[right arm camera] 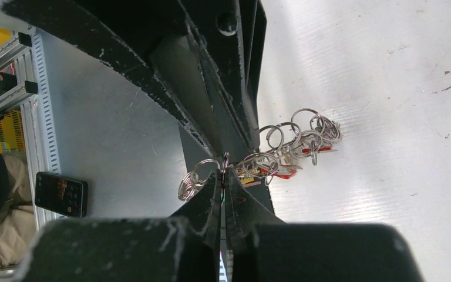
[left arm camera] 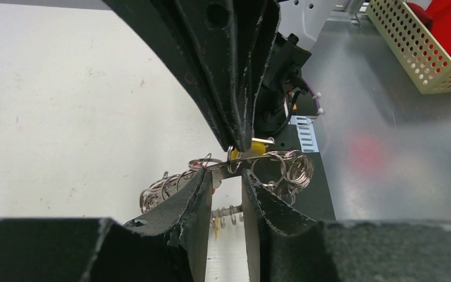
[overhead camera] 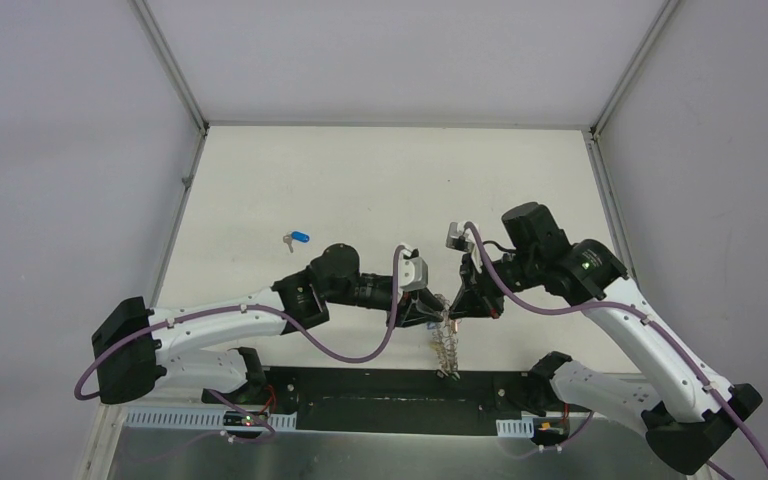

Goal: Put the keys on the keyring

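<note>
– On the left of the worktop point(overhead camera: 380, 180), well apart from both arms, you have one key with a blue tag point(overhead camera: 297, 238) lying loose. It is not on the chain yet.

– And the left gripper point(left arm camera: 226, 176)?

– Its jaws stand apart with a clear gap, and the keyring point(left arm camera: 282, 167) runs across their tips. Whether they bear on it at all, you cannot tell from here.

– How will the keyring handle for you?

– I judge it light and limp. It is a chain of small wire rings that sags and swings, and bare metal is likely to slip. Take it by a single ring close to where you want to work, not by the hanging tail.

– And on the right?

– The right gripper point(right arm camera: 223, 173) is clenched tight on a small ring of the keyring, just beside a yellow tag point(left arm camera: 239, 154). It holds the chain up between the two arms, above the near edge of the worktop.

– What does each camera give you?

– Only the top view shows the blue key and the tail of the chain hanging down. Both wrist views show the gap in the left jaws. The right wrist alone shows the red tags point(right arm camera: 282, 174) farther along.
</note>
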Robot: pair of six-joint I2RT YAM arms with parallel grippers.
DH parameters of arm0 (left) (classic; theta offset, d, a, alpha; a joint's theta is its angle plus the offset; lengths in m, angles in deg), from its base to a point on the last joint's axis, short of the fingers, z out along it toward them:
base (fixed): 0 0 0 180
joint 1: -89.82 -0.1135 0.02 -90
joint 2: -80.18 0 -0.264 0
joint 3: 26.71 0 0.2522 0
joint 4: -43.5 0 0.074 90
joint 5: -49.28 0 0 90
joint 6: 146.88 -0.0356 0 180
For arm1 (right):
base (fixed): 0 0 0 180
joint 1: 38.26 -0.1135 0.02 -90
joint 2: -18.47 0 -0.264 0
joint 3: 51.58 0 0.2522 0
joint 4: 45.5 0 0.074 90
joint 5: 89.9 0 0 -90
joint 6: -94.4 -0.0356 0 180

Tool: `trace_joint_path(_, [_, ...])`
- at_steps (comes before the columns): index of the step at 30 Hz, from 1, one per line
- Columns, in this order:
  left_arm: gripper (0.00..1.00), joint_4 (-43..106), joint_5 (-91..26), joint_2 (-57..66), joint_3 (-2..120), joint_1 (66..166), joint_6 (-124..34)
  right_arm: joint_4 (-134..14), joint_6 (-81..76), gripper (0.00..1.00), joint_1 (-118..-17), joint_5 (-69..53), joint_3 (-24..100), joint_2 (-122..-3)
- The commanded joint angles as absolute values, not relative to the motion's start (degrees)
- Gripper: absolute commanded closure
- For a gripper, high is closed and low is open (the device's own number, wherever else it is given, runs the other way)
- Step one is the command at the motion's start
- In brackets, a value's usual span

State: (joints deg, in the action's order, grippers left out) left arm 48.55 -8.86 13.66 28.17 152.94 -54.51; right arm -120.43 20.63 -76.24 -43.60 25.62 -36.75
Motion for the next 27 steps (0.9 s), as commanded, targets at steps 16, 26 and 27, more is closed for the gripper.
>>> trace_joint_path(16, [0.83,50.1,-6.1,12.3,33.1,154.3,-51.6,-117.1,18.8,1.0,-76.5,-44.3,27.8,-35.9])
trace_joint_path(26, [0.75,45.1,-6.7,10.8,35.2,154.6,-52.3,-116.8,18.7,1.0,-76.6,-44.1,27.8,-35.0])
trace_joint_path(27, [0.73,44.2,-7.3,10.8,35.4,154.6,-52.3,-116.8,18.8,1.0,-76.6,-44.2,27.8,-34.9])
